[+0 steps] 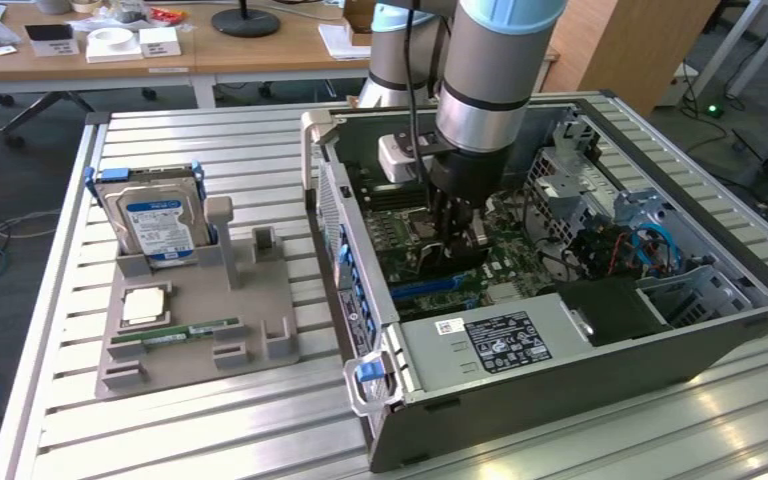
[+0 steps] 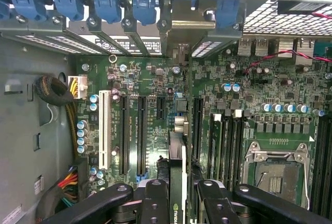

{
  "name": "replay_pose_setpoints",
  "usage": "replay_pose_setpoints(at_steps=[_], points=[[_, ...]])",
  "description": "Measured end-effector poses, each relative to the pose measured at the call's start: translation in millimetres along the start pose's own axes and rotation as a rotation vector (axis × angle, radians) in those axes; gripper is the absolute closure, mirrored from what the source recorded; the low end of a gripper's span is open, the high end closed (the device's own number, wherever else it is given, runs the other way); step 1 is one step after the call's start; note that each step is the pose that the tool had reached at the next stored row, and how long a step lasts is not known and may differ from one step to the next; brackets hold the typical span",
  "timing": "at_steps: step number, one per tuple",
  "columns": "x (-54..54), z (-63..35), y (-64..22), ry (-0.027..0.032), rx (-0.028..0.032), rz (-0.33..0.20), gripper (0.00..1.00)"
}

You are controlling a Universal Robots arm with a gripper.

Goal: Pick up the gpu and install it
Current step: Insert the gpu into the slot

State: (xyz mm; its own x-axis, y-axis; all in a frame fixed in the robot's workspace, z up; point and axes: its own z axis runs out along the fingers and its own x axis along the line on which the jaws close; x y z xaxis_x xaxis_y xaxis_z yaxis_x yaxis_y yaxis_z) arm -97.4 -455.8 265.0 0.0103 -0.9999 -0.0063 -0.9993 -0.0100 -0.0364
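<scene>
Gripper point(image 1: 455, 238) and arm, as we see them in the exterior view, reach straight down into the open computer case point(image 1: 704, 310), which lies on its side on the slatted table point(image 1: 197, 420). The gripper hangs low over the motherboard point(image 1: 418, 255), and from here we cannot make out what sits between its fingers. Well apart from the gripper, outside the case toward the exterior view's left, a grey holder point(image 1: 157, 365) carries an upright blue-labelled hard drive point(image 1: 155, 222) and a green RAM stick point(image 1: 177, 332) lying flat. In the wrist view we find the black fingers point(image 2: 155, 200) clamped on the gpu point(image 2: 177, 156), a thin card seen edge-on that runs straight out from the gripper point(image 2: 178, 193) toward the blue latches point(image 2: 104, 6) on the case's rear wall. Long black slots point(image 2: 142, 130) lie on the board to either side of the held card, and the CPU socket point(image 2: 275, 169) sits further off to one side of the fingers. Whether the card's edge touches a slot we cannot tell.
</scene>
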Motion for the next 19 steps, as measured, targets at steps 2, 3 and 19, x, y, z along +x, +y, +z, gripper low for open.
replay_pose_setpoints(at_steps=[2, 3, 19], points=[[0.0, 0.5, 0.1, 0.0001, 0.0, 0.0, 0.74], [0.0, 0.9, 0.2, -0.0001, 0.0001, 0.0, 0.74], [0.0, 4.1, 1.3, -0.0001, 0.0001, 0.0, 0.74]])
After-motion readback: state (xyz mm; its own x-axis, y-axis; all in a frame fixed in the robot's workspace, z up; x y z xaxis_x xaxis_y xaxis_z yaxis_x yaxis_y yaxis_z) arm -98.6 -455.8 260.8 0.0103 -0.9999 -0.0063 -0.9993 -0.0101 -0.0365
